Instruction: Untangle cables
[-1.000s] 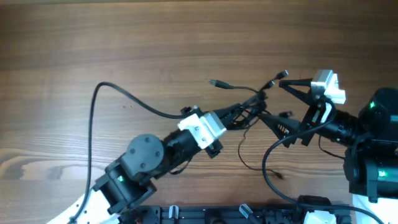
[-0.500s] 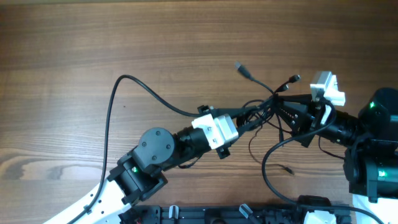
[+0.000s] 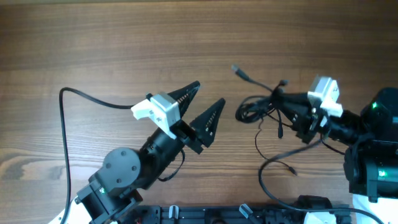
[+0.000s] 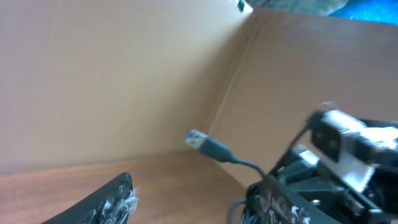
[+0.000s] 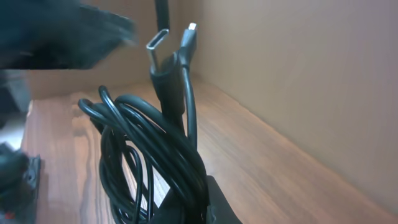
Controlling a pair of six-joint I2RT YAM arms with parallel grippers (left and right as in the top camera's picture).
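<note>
At the 6 o'clock edge of the counter [image 3: 124,37], close to the arm bases in the overhead view, one thin strand of the cables [image 3: 256,109] trails loose over the wood and ends in a tiny plug end [image 3: 292,170].

A little farther in, the left end effector [image 3: 210,92] points toward about 1 o'clock. Its jaws are spread wide with nothing between them. It stands apart from the bunch, which is at its 3 o'clock. Its own wrist view shows two dark fingers [image 4: 109,200], low at 7 and 5 o'clock.

The right end effector [image 3: 280,104] reaches toward 9 o'clock, jaws clamped tight on the cables, whose dark loops spill out past the tips on the 9 o'clock side. The right wrist view shows the looped cords [image 5: 146,143] rising from the grip. Two plugs stand up at 12 o'clock there: a flat metal plug [image 5: 157,41] and, just beside it, a slimmer plug [image 5: 190,28].

Farther out, one cord leaves the bunch toward 11 o'clock and ends in a silver-tipped plug [image 3: 237,70], which the left wrist view also catches [image 4: 200,140].

A thick arm cable [image 3: 63,124] arcs over the wood at the left arm's 9 o'clock.
</note>
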